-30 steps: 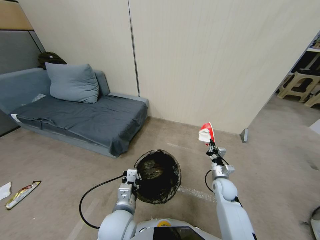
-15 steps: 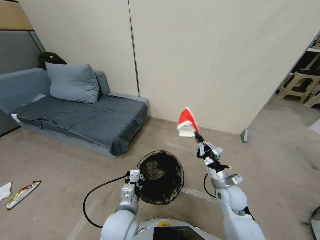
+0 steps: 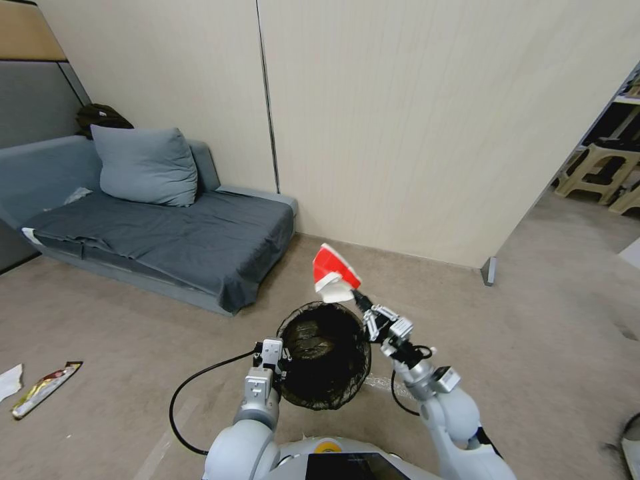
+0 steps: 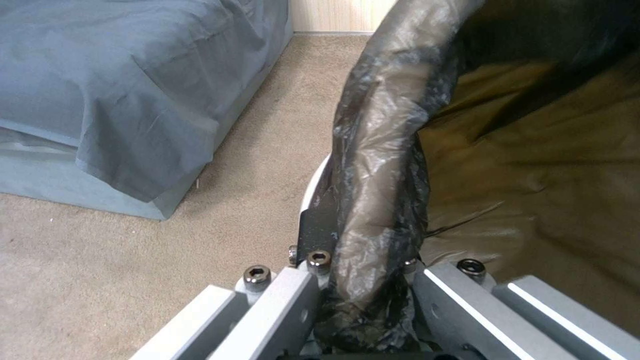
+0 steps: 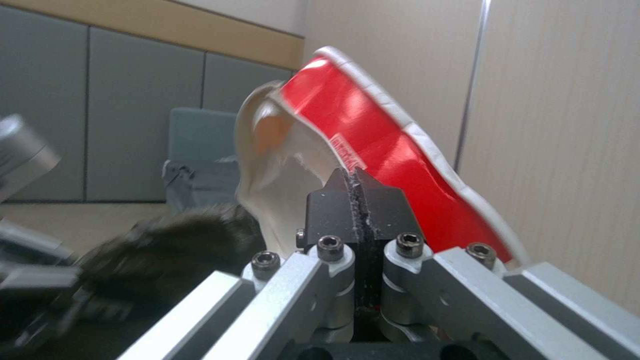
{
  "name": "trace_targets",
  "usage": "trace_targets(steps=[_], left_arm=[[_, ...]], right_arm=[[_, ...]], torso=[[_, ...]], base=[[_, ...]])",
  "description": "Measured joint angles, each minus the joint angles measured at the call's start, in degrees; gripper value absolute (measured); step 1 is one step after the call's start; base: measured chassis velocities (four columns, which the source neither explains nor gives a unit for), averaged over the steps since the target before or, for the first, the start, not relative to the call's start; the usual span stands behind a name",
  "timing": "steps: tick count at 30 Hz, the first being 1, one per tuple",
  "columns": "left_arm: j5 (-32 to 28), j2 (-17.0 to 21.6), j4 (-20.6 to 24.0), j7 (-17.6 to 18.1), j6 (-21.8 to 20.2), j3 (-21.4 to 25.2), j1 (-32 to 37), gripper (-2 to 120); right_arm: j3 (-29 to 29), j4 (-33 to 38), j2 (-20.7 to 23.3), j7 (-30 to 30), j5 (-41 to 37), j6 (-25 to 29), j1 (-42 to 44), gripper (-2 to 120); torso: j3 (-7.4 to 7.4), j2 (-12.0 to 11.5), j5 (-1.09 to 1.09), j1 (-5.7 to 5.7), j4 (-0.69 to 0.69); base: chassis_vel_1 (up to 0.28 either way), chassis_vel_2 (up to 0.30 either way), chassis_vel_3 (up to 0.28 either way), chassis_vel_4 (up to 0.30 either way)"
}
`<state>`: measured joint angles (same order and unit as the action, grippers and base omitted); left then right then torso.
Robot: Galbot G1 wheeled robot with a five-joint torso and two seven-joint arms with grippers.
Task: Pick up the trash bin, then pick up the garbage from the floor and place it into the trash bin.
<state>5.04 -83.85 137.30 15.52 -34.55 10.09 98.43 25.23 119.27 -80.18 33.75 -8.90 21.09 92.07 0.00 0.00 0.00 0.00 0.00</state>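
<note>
Trash bin (image 3: 325, 353) in left gripper (image 3: 283, 365), paper cup above rim, sofa (image 3: 167, 233) behind.

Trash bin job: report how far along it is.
Done: the left pincer holds the trash bin off the floor by its bagged rim. In hand: the right pincer grips a red-and-white paper cup just above the bin's far edge, not released. Left: a snack wrapper and white scrap on the floor.

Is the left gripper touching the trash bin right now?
Touching. In the left wrist view, the left gripper has its jaws shut on the bag-covered rim of the trash bin.
</note>
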Motion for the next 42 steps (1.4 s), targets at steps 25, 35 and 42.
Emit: trace_targets(steps=[25,35,42], left_arm=[[-0.2,-0.2,0.3,0.1,0.1,0.2,-0.1,0],[-0.1,-0.3,0.3,0.1,0.1,0.1,-0.2,0],[-0.1,-0.4,0.4,0.2,0.1,0.1,-0.2,0]], right_arm=[[-0.8,-7.7,-0.2,1.9,3.2,6.6,4.4,0],[-0.8,-8.0,-0.2,2.7,3.6,7.2,4.5,0],[-0.6,-7.9,-0.1,3.5,4.0,7.6,4.7,0]], torso=[[0.0,0.0,0.0,0.0,0.0],[0.0,0.0,0.0,0.0,0.0],[0.0,0.0,0.0,0.0,0.0]], base=[[0.0,0.0,0.0,0.0],[0.0,0.0,0.0,0.0],[0.0,0.0,0.0,0.0]])
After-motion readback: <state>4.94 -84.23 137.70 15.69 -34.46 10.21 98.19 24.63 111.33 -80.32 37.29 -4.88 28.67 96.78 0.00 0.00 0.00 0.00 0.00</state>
